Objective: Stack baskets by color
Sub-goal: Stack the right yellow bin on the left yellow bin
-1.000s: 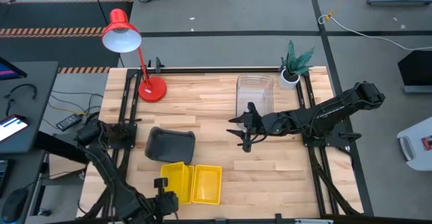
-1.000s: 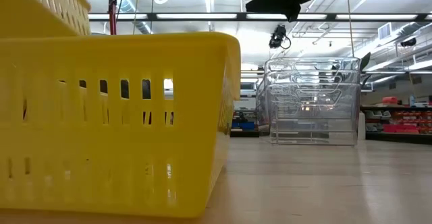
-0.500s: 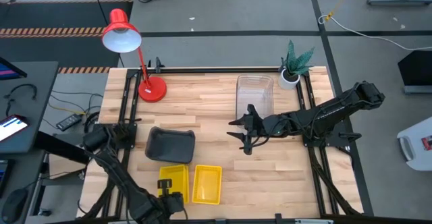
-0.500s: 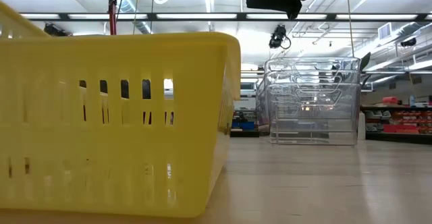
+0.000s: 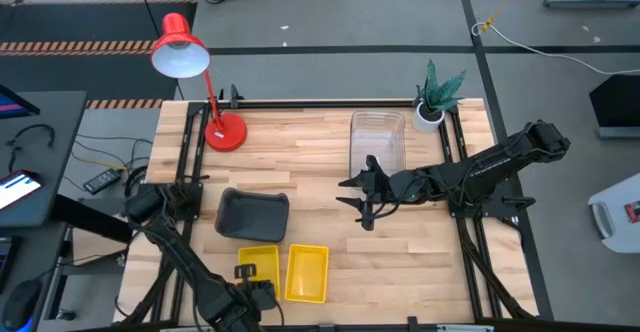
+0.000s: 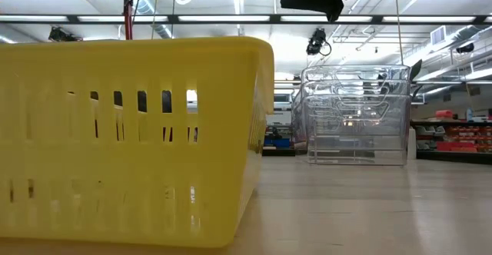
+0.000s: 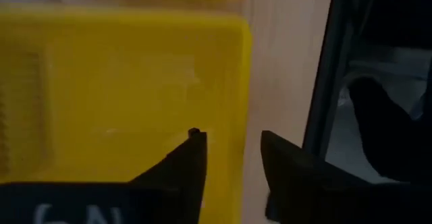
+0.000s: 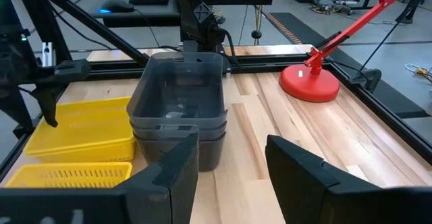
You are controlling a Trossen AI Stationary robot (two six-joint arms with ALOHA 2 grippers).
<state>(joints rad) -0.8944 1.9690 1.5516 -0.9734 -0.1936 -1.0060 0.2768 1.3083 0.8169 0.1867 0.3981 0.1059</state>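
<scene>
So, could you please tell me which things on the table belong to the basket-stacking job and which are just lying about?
Part of the job:
- two opaque yellow plastic baskets, side by side at the near edge
- stacked smoky dark grey plastic baskets
- stacked clear transparent plastic baskets

Just lying about:
- red desk lamp
- small green plant in a white pot
</scene>
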